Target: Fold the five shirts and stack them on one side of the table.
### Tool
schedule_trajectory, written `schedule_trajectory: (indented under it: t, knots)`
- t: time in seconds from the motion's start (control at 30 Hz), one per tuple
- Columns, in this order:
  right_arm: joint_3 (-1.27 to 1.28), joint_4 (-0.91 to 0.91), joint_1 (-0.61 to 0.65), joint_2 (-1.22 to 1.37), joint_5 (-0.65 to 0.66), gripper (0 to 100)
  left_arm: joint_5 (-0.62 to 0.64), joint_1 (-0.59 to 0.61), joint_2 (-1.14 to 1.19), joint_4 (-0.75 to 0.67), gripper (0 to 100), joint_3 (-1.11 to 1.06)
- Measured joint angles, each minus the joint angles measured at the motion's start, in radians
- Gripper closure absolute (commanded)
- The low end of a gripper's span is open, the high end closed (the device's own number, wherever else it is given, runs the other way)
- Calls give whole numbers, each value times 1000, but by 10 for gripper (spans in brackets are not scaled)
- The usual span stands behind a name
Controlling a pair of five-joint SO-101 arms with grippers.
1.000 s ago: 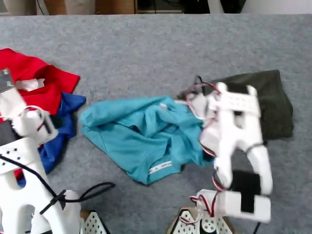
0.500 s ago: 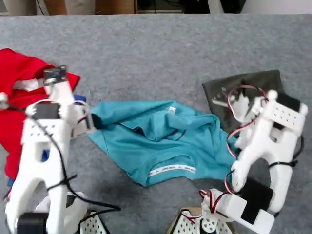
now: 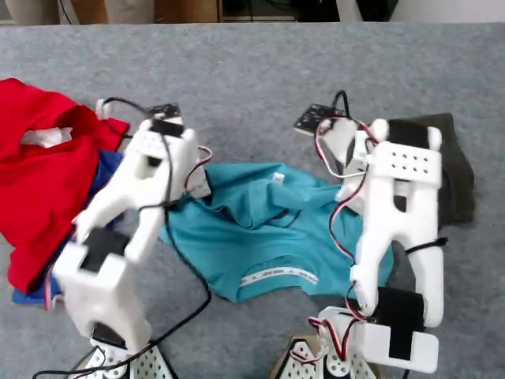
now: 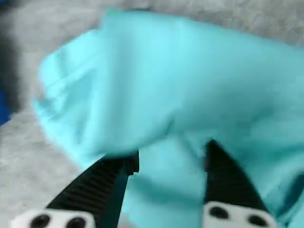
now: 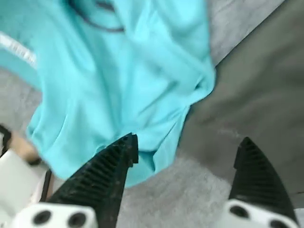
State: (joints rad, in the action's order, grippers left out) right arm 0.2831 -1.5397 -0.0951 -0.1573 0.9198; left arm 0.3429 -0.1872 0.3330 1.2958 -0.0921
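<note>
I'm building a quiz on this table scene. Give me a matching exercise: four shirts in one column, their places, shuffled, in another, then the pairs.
1 red shirt
2 blue shirt
3 teal shirt
4 dark green shirt

A spread between left arm and right arm
B partly under the red shirt
C partly hidden by the right arm
D topping the pile by the left arm

Pairs: 1-D, 2-B, 3-A, 4-C

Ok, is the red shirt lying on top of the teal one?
No, the red shirt lies over a blue shirt, off to the side of the teal shirt.
</note>
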Motion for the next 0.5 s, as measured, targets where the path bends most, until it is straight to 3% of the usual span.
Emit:
schedule_trajectory:
  t: [0.07, 0.17, 0.5]
  knots:
    - [41, 54, 38, 14, -23, 673, 2, -3, 101, 6, 956, 104]
    - [86, 129, 78, 55, -58, 673, 2, -6, 226, 35, 986, 273]
    - [89, 322, 221, 261, -161, 678, 0, 29, 431, 290, 982, 856]
